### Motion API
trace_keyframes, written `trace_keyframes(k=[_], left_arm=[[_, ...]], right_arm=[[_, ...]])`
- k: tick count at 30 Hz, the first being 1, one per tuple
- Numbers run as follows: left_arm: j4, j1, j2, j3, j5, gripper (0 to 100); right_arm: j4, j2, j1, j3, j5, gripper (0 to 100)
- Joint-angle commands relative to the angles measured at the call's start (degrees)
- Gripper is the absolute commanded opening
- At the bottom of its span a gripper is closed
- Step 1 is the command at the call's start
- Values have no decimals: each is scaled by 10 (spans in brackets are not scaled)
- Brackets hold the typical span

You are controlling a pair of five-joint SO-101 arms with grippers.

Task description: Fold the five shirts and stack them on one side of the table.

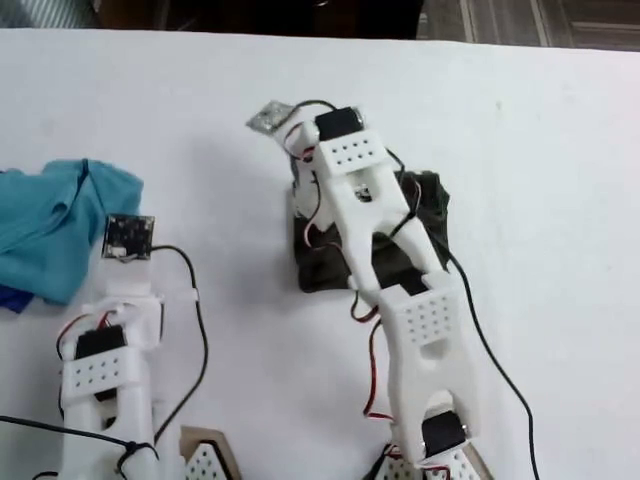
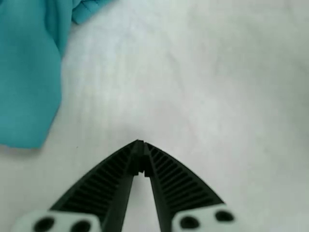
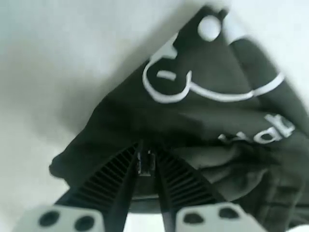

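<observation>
A dark shirt [image 1: 325,268] with white print [image 3: 193,92] lies bunched at the table's middle, mostly under the right arm [image 1: 360,190]. My right gripper [image 3: 144,153] is shut and empty, and its tips are above the dark shirt. A teal shirt [image 1: 55,225] lies crumpled at the left edge, with a bit of blue cloth [image 1: 10,298] beneath it. My left gripper [image 2: 140,146] is shut and holds nothing. It hangs over bare table just right of the teal shirt [image 2: 29,72].
The white table [image 1: 520,150] is bare to the right and along the far side. Cables trail from both arms [image 1: 195,330]. Both arm bases stand at the near edge.
</observation>
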Motion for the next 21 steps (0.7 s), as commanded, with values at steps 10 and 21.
trace_keyframes(k=[10,21], left_arm=[[-10,-3,-9,-1,-1,28],[-10,-3,-9,-1,-1,28]], right_arm=[[17,-95,109,164,6,19],[17,-299,186,294,6,19]])
